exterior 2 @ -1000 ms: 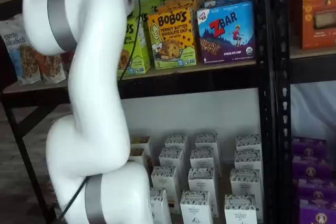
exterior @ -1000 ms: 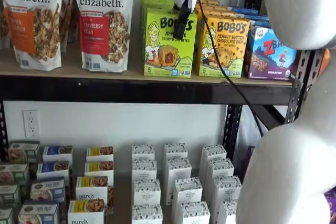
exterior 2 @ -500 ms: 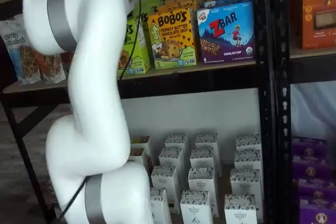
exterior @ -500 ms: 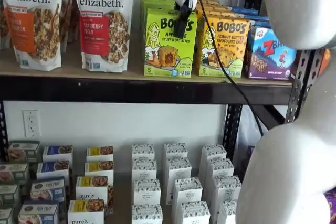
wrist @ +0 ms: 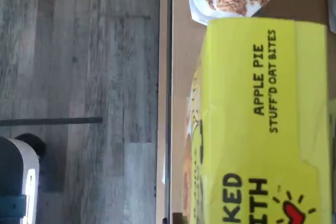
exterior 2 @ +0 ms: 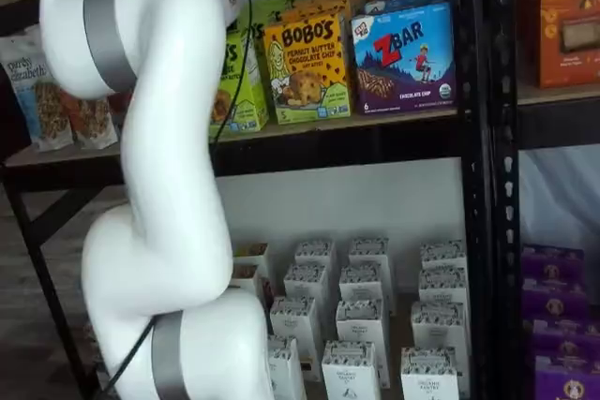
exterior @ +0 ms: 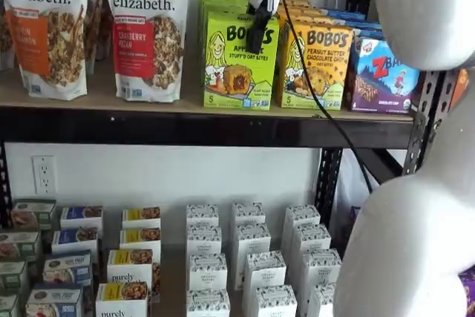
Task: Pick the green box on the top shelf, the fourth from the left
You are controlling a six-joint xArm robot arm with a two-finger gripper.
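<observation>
The green box (exterior: 230, 72) stands at the front of the top shelf (exterior: 185, 128) in both shelf views, partly behind my arm in one of them (exterior 2: 246, 81). My gripper (exterior: 256, 41) comes down on its upper right part. One black finger lies flat against the printed front face and the other is hidden behind the box. The gripper is shut on the green box. The wrist view looks straight onto the box's lime top panel (wrist: 257, 119), lettered "APPLE PIE STUFF'D OAT BITES", beside the tan shelf board (wrist: 181, 77).
More green boxes are stacked behind the held one. A yellow-orange Bobo's box (exterior: 318, 64) touches its right side, with a purple ZBar box (exterior: 382, 76) beyond. A granola bag (exterior: 146, 31) stands to its left. My white arm (exterior: 415, 183) fills the right foreground.
The gripper has closed a little onto the green box and risen slightly. The box has not moved.
</observation>
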